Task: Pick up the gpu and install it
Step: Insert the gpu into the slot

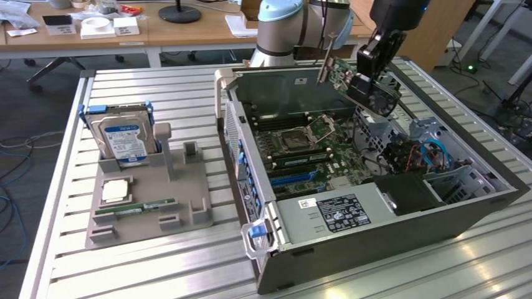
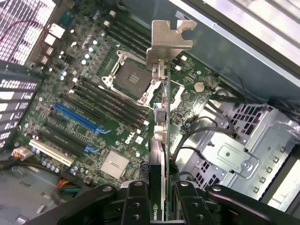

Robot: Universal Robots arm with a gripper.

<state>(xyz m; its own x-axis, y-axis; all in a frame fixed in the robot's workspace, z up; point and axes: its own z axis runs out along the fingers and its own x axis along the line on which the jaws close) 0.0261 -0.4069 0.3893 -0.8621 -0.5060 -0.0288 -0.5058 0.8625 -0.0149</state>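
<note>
The gpu (image 1: 368,87) hangs tilted in the air over the far side of the open computer case (image 1: 465,199), its silver end bracket (image 1: 327,59) pointing to the exterior view's left. My gripper (image 1: 375,59) is shut on it from above. In the wrist view the gpu (image 2: 159,150) is seen edge-on between my gripper (image 2: 160,206) fingers (image 2: 136,201), with the bracket (image 2: 168,40) at its far end. Below lies the green motherboard (image 2: 117,136) with its blue slots (image 2: 77,117) and the processor socket (image 2: 129,77).
A grey tray (image 1: 187,193) at the exterior view's left holds a hard drive (image 1: 124,137), a processor (image 1: 114,190) and a green memory stick (image 1: 133,207). Inside the case are a power supply (image 1: 332,215), cables (image 1: 432,156) and a metal drive cage (image 2: 234,154).
</note>
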